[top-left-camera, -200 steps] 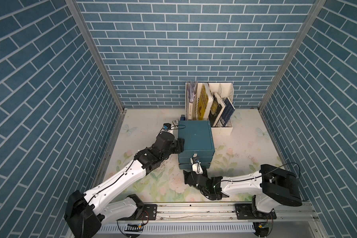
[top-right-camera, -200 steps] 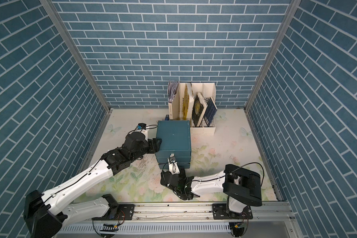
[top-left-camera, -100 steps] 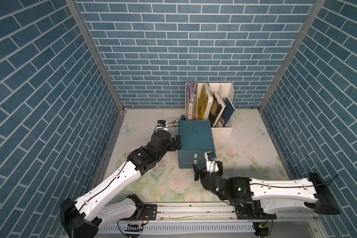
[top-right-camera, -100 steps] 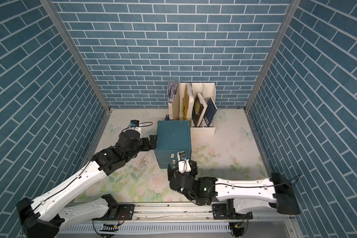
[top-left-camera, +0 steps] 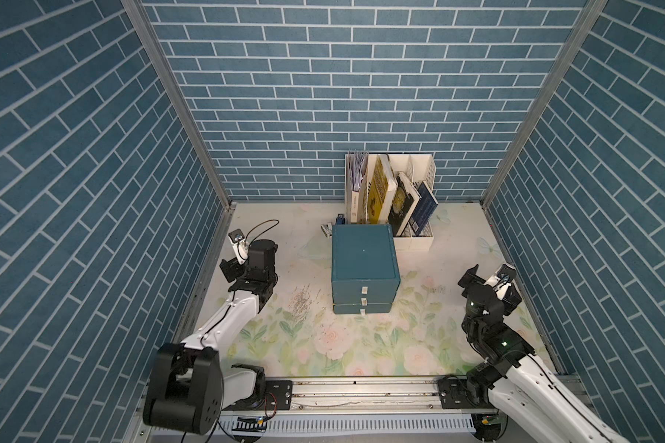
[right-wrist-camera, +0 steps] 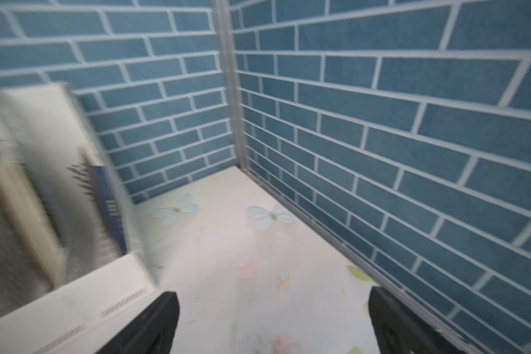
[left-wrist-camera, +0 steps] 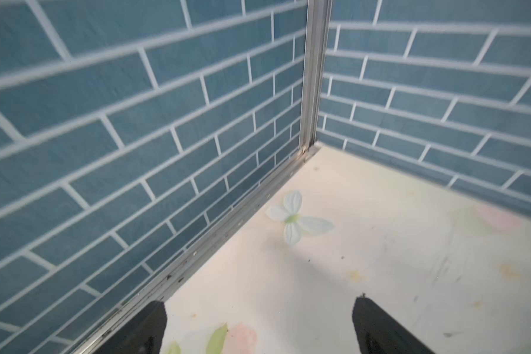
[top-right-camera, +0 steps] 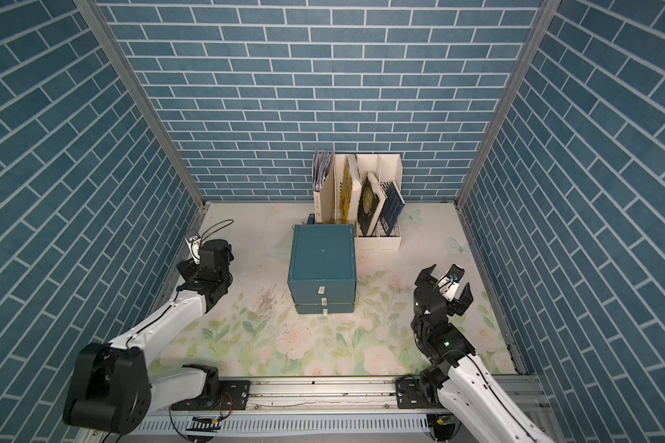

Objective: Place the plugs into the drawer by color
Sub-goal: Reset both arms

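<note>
The teal box (top-left-camera: 363,261) (top-right-camera: 321,255) stands mid-table. Each drawer of its three is pushed in, white tab handles (top-left-camera: 364,302) facing the front. The lowest drawer (top-right-camera: 325,308) sits flush too. No plugs show in any view. My left gripper (top-left-camera: 234,273) (top-right-camera: 192,274) (left-wrist-camera: 259,303) hovers by the left wall, open and empty, pointing at the back left corner. My right gripper (top-left-camera: 490,289) (top-right-camera: 444,285) (right-wrist-camera: 273,295) hangs near the right wall, open and empty, aimed at the back right corner.
A white book rack (top-left-camera: 419,239) (top-right-camera: 388,243) (right-wrist-camera: 74,306) with several books stands behind the box. A small dark blue stick (top-left-camera: 339,219) and a small whitish item (top-left-camera: 326,229) lie at the box's back left corner. Brick walls close three sides.
Both arms have drawn away from the teal box, the left toward the left wall, the right from the drawer fronts toward the right wall. Both grippers have opened wider.
</note>
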Available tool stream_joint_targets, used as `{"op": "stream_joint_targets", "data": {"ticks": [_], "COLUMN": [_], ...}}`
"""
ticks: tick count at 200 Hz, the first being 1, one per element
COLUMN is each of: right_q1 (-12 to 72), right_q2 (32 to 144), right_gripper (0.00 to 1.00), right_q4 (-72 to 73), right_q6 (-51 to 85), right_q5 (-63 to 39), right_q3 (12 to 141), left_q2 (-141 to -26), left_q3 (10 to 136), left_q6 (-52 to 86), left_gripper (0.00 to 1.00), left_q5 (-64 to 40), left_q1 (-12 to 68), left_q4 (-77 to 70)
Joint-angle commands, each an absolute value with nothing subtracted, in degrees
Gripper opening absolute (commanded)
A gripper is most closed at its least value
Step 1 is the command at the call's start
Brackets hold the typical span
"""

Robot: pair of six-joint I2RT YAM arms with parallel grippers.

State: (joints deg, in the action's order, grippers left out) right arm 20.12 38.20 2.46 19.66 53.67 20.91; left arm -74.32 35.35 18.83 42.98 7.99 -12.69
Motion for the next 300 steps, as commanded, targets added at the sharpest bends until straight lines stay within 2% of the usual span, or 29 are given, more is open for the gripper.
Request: {"op": "stream_joint_targets", "data": {"ticks": [1, 24, 36, 46, 59, 68, 81, 86, 93, 97, 102, 107, 114, 121, 128, 135, 143, 300], "right_q1": [8.8, 4.1, 3.3, 3.0, 2.5, 2.0, 1.6, 1.5, 1.7, 2.0, 2.7, 2.4, 2.5, 2.3, 2.5, 2.5, 2.7, 3.3], "right_q2": [46.4, 55.2, 61.4, 65.0, 69.7, 72.8, 79.6, 83.4, 85.0, 87.8, 88.6, 87.0, 88.5, 87.2, 88.3, 87.3, 88.1, 87.6], "right_gripper": [1.0, 1.0, 1.0, 1.0, 1.0, 1.0, 1.0, 1.0, 1.0, 1.0, 1.0, 1.0, 1.0, 1.0, 1.0, 1.0, 1.0, 1.0], "right_q4": [14.9, 33.8, 48.8, 52.7, 61.4, 66.0, 74.1, 79.5, 74.7, 76.5, 77.1, 71.1, 77.4, 72.9, 77.1, 73.7, 76.8, 74.5], "right_q6": [15.5, 15.9, 13.1, 10.8, 7.5, 6.1, 5.1, 3.6, 0.6, -0.3, -1.1, -0.9, -0.9, 0.0, -0.2, 0.0, -0.3, -0.9], "right_q5": [41.1, 39.3, 33.1, 27.5, 21.0, 18.2, 16.0, 12.1, 5.6, 4.1, 5.0, 4.5, 4.1, 5.9, 6.2, 6.8, 7.0, 7.2], "right_q3": [17.9, 10.4, 6.3, 7.2, 7.2, 7.6, 7.8, 7.9, 9.9, 11.1, 11.8, 12.6, 11.2, 12.1, 11.1, 11.8, 11.1, 11.9], "left_q2": [-76.8, -80.6, -82.8, -83.3, -85.3, -84.7, -86.3, -88.1, -86.7, -86.7, -88.1, -87.2, -87.2, -87.5, -86.9, -87.7, -86.8, -87.2], "left_q3": [29.6, 22.1, 19.8, 19.5, 16.2, 15.2, 12.0, 10.4, 11.5, 11.5, 10.6, 11.3, 11.3, 11.1, 11.5, 10.8, 11.4, 11.1], "left_q6": [14.9, 9.3, 6.8, 5.7, 3.8, 2.2, 1.4, 1.3, 2.2, 2.2, 1.8, 2.2, 2.2, 2.2, 2.2, 2.1, 2.1, 2.0], "left_gripper": [1.0, 0.99, 0.98, 0.94, 1.0, 1.0, 1.0, 1.0, 1.0, 1.0, 1.0, 1.0, 1.0, 1.0, 1.0, 1.0, 1.0, 1.0], "left_q5": [35.8, 30.9, 28.6, 26.2, 19.5, 15.6, 13.4, 14.1, 14.8, 14.8, 15.0, 14.5, 14.4, 14.5, 14.3, 14.6, 14.5, 14.6], "left_q1": [5.9, 5.4, 5.2, 4.6, 4.0, 4.1, 4.0, 4.0, 4.1, 4.0, 4.0, 3.8, 3.7, 3.7, 3.7, 3.7, 3.8, 3.8], "left_q4": [-33.8, -48.4, -54.9, -57.2, -65.9, -66.6, -73.8, -79.6, -73.3, -75.0, -78.5, -74.6, -76.4, -75.8, -75.1, -76.9, -75.2, -75.8]}}
